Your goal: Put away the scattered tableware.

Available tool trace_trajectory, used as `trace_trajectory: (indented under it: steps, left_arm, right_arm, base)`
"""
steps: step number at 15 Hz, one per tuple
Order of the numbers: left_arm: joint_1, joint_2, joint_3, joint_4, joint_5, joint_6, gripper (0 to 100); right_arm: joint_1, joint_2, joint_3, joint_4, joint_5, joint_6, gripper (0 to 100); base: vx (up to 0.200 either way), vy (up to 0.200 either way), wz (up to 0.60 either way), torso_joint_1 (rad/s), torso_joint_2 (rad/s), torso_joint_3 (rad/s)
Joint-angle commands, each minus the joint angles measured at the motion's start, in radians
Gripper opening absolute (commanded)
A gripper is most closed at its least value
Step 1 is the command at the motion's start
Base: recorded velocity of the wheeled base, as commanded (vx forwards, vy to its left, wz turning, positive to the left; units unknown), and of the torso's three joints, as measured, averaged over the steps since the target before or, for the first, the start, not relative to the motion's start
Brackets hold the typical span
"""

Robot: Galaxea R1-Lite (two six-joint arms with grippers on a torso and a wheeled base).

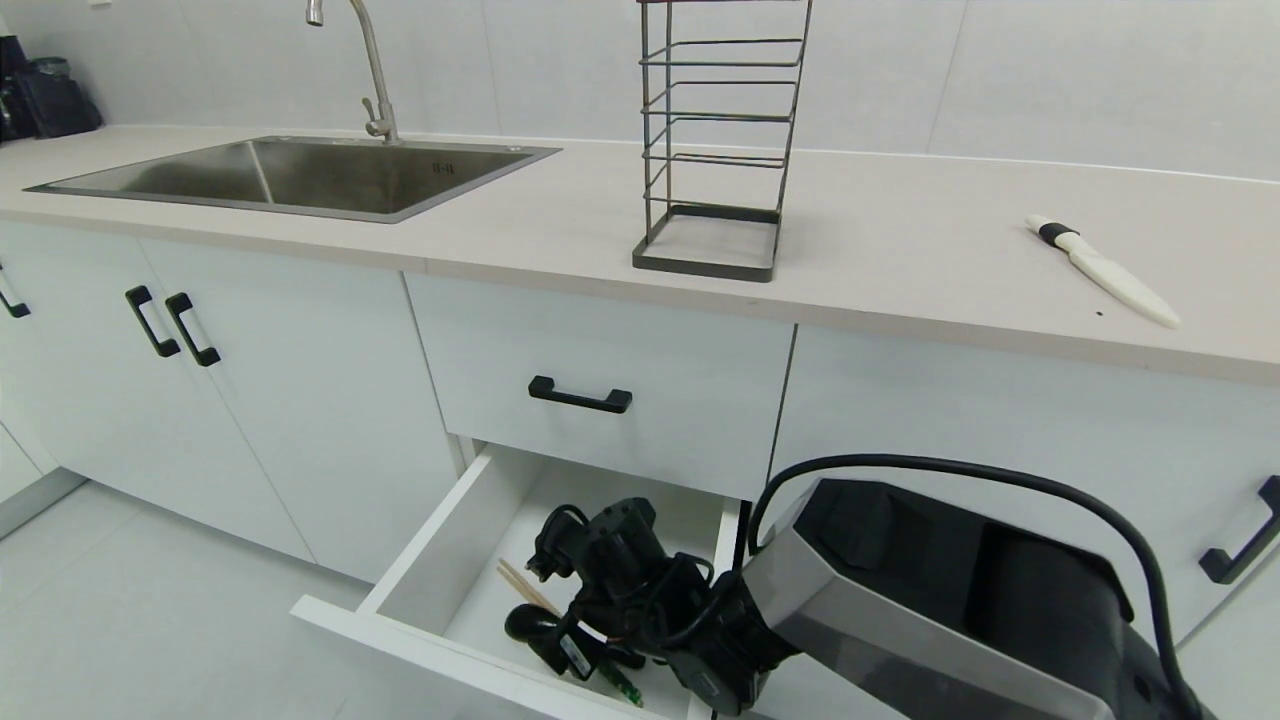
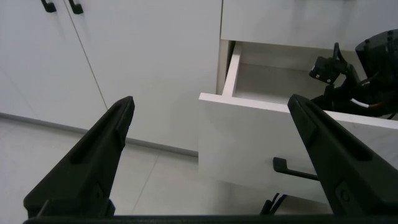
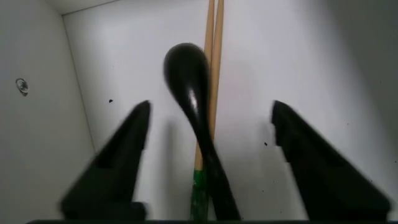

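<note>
2 chopsticks [image 3: 214, 37] and a black spoon [image 3: 186, 74] lie touching in the open drawer [image 1: 440, 540], at 7 o'clock from the wire rack [image 1: 715, 150]. The right gripper [image 3: 210, 118] hangs over them, jaws released; the left gripper [image 2: 211, 102], jaws also released, is outside the drawer. A white knife [image 1: 1105, 272] lies at 3 o'clock from the rack.

Black spoon [image 3: 189, 81], tan green-tipped chopsticks [image 3: 214, 37], white drawer [image 3: 124, 50].
</note>
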Motion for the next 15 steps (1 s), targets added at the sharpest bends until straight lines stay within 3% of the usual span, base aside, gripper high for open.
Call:
trace_trajectory:
  steps: [1,5,15]
  left_arm:
    - [0.0,0.001,0.0,0.0,0.0,0.0,100]
    - [0.0,0.001,0.0,0.0,0.0,0.0,100]
    - [0.0,0.001,0.0,0.0,0.0,0.0,100]
  right_arm:
    - [0.001,0.0,-0.005,-0.012,0.001,0.0,100]
    - [0.011,-0.061,0.005,-0.027,0.001,-0.002,100]
    - [0.056,-0.487,0.366,-0.087,-0.016,0.0,100]
  base:
    - [0.0,0.0,0.0,0.0,0.0,0.0]
    - [0.0,0.0,0.0,0.0,0.0,0.0]
    - [0.0,0.0,0.0,0.0,0.0,0.0]
